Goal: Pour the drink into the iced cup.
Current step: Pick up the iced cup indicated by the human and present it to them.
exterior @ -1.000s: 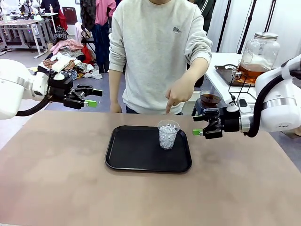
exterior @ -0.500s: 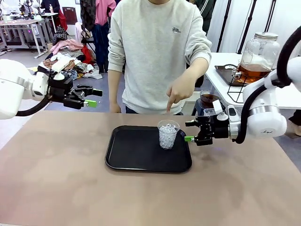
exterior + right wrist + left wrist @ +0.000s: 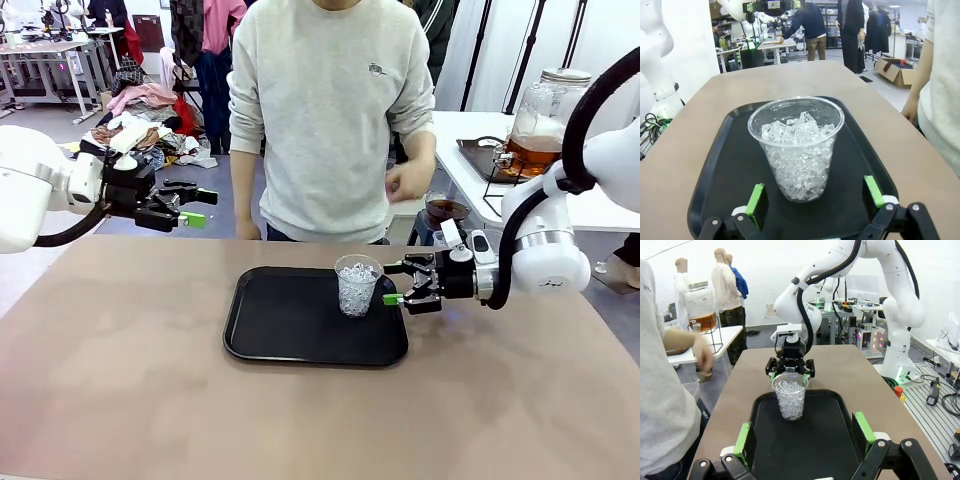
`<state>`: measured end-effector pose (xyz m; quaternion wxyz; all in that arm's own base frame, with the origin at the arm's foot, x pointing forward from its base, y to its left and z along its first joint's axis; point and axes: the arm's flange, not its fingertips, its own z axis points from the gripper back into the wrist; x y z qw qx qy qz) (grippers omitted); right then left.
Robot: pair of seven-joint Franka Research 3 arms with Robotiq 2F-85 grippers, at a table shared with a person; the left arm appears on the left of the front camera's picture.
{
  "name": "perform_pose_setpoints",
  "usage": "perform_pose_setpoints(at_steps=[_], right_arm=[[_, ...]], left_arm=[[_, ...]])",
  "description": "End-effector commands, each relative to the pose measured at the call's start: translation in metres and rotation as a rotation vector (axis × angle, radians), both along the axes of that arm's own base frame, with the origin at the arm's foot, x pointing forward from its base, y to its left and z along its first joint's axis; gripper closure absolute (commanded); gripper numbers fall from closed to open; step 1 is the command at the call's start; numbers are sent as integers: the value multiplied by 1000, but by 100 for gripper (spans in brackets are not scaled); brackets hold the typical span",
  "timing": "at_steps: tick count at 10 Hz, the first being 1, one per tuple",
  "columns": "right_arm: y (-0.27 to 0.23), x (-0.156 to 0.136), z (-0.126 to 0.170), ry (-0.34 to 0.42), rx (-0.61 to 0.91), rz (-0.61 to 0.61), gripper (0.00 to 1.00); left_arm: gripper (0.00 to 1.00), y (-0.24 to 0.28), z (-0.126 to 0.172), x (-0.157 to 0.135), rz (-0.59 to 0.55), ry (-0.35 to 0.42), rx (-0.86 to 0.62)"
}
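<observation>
Across your table (image 3: 120, 380): wide bare room left of and in front of tray (image 3: 280, 335). Tray mid-table. Drink (image 3: 532, 150) in jar on side table (image 3: 455, 125), far right, well apart from cup (image 3: 357, 287). Cup of ice near tray's far right edge. Your right gripper (image 3: 398, 283) wide open, empty, just beside cup at tray's right rim. Left gripper (image 3: 200, 207) open, empty, past table's far left edge.

Black tray (image 3: 290, 335), clear iced cup (image 3: 357, 288), amber drink (image 3: 528, 152).

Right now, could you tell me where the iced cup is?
Front view: the iced cup stands upright on the black tray, near its far right corner, beside the open right hand.
</observation>
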<state>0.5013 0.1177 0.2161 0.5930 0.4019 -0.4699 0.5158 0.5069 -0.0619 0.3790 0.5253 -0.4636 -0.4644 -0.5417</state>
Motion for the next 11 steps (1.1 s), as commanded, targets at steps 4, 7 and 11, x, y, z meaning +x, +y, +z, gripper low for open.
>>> perform_pose_setpoints(at_steps=[4, 7, 11], right_arm=[[-1, 0, 0, 1, -1, -2, 0], [6, 2, -2, 15, 34, 28, 0], [11, 5, -4, 40, 56, 55, 0]], left_arm=[[0, 0, 1, 0, 6, -2, -1], [0, 0, 1, 0, 6, -2, -1], [0, 0, 1, 0, 6, -2, -1]])
